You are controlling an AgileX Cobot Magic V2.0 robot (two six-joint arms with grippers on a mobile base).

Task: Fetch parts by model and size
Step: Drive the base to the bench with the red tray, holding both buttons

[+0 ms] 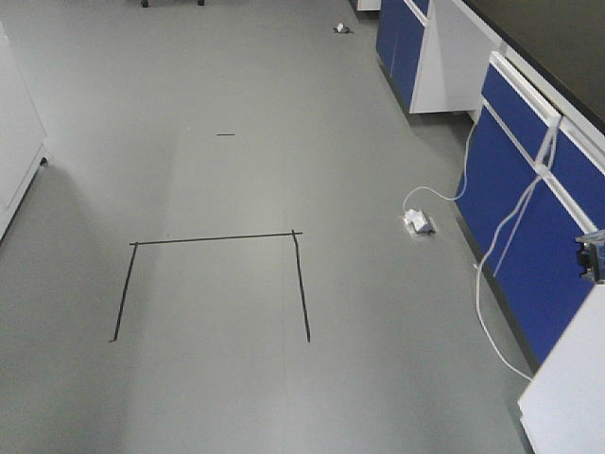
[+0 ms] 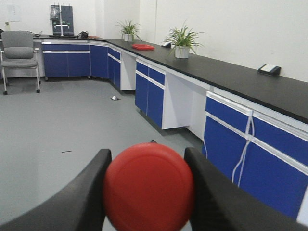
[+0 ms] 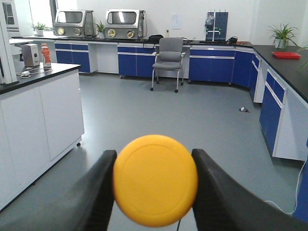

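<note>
Left gripper (image 2: 148,192) clamped on red button (image 2: 148,187), right gripper (image 3: 155,185) on yellow button (image 3: 155,179). Both parts fetched, held above floor (image 1: 217,170). Delivery left; no drop-off table visible.

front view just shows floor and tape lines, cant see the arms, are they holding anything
Observer: Yes. The left end effector grips a red button by its round cap, one finger on each side.
Operator: ok and the right one
Observer: The right end effector grips a yellow button in the same way, with the cap between its two fingers.
</note>
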